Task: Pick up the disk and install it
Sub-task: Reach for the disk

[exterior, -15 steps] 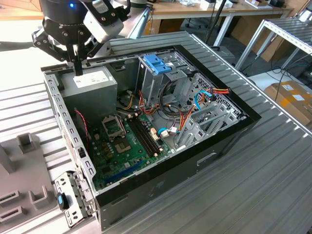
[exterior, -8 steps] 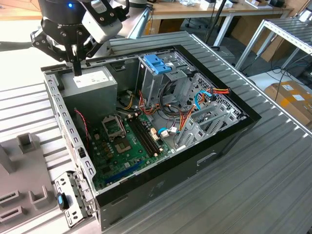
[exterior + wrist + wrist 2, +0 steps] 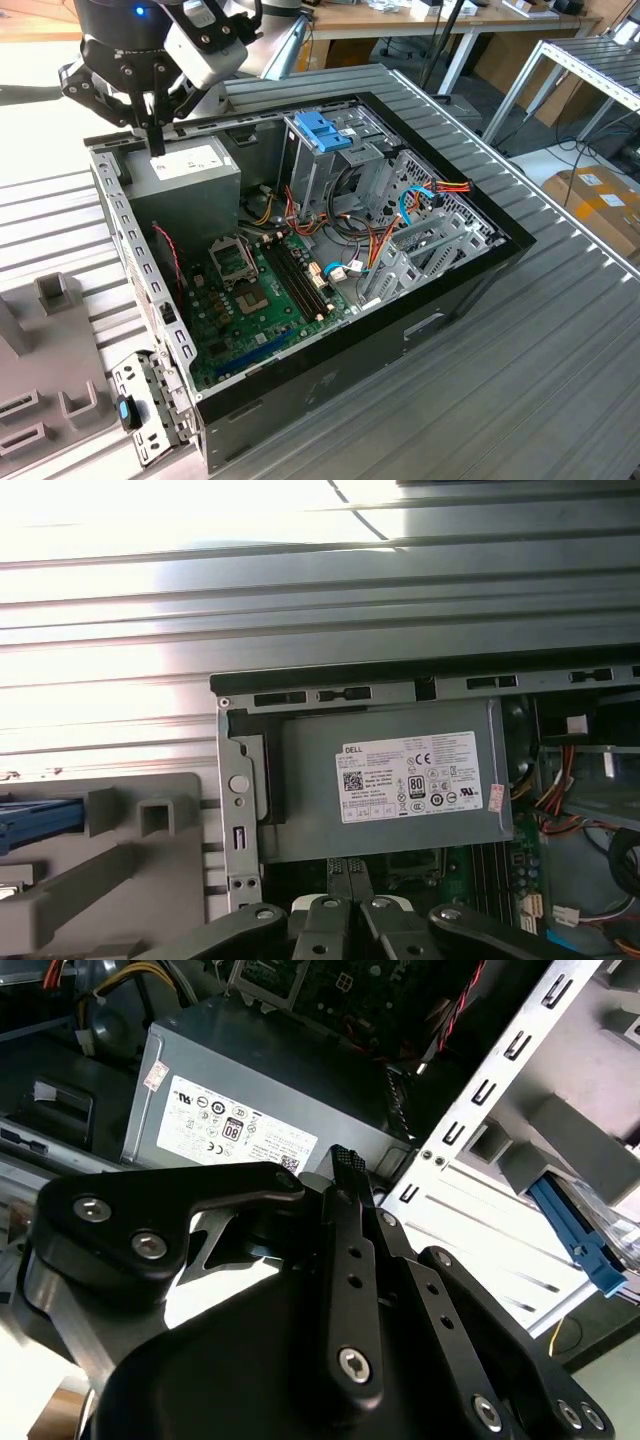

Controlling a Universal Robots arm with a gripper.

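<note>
A ribbed metal counter [image 3: 560, 400] carries one open computer case [image 3: 400, 340], laid on its side so its bays face up. One pincer [image 3: 157, 145] hangs clenched and empty above the single power supply [image 3: 185, 165]. One disk [image 3: 583, 1240], seemingly stood on edge in a grey holder [image 3: 120, 870] beside the case, sits ready for grasping.

A ribbed grey aluminium bench [image 3: 540, 380] spans the scene. Beyond its far edge stands a long wooden table [image 3: 420, 22] on white legs. Off the bench's far corner, toward the exterior view's right, a metal-framed rack [image 3: 600, 60] stands on pale floor [image 3: 530, 160] near a cardboard box [image 3: 598, 205]. Strong light glares off the bench's ribs.
</note>
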